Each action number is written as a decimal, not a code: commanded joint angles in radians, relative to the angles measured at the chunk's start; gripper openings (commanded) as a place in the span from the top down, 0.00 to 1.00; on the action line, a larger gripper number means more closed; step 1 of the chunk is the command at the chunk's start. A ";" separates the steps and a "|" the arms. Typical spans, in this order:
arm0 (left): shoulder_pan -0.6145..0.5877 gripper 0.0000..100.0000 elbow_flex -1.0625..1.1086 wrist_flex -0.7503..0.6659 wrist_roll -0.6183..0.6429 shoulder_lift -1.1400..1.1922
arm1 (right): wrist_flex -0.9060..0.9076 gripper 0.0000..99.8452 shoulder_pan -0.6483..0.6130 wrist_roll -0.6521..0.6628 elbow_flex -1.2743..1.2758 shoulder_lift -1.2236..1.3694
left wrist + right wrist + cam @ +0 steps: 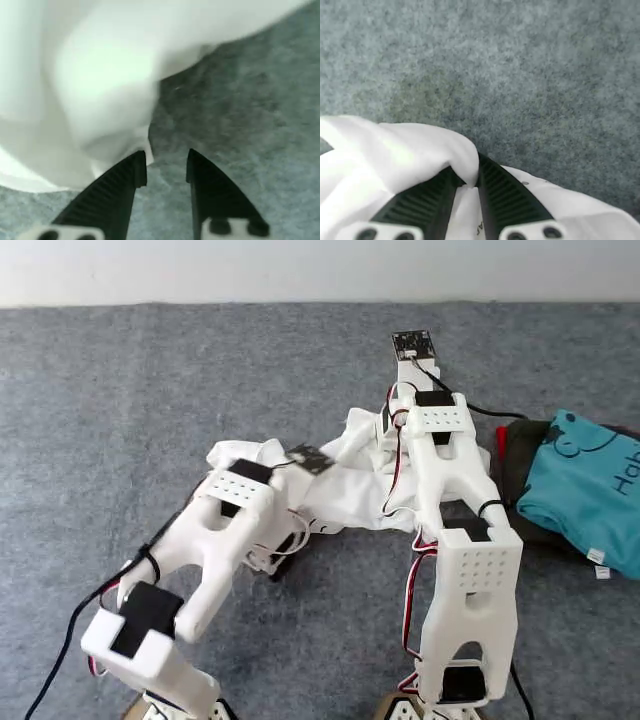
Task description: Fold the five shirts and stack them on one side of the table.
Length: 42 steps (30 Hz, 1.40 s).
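A crumpled white shirt lies on the grey carpet between the two arms. My right gripper is shut on a fold of the white shirt at its far edge, and the cloth bunches over the fingers. In the high view, that right gripper sits at the shirt's far side. My left gripper is open just above the carpet at the near edge of the white shirt, and only carpet shows between its fingers. The left gripper is low at the shirt's near-left side.
At the right edge a teal shirt lies on top of dark folded shirts, with a bit of red cloth beside them. Bare grey carpet spreads to the left and far side.
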 commanded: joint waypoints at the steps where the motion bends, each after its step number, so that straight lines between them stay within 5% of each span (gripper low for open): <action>1: -0.049 0.86 0.002 -0.057 0.038 0.046 | -0.025 0.99 0.015 -0.008 -0.025 0.004; 9: -0.058 0.86 -0.073 -0.071 0.051 0.061 | -0.024 0.99 0.013 -0.008 -0.025 0.004; 18: -0.066 0.86 -0.186 0.118 -0.044 -0.086 | -0.022 0.99 0.013 -0.008 -0.025 0.004; 42: -0.095 0.86 -0.099 -0.008 0.084 0.124 | -0.019 0.99 0.015 -0.008 -0.025 0.004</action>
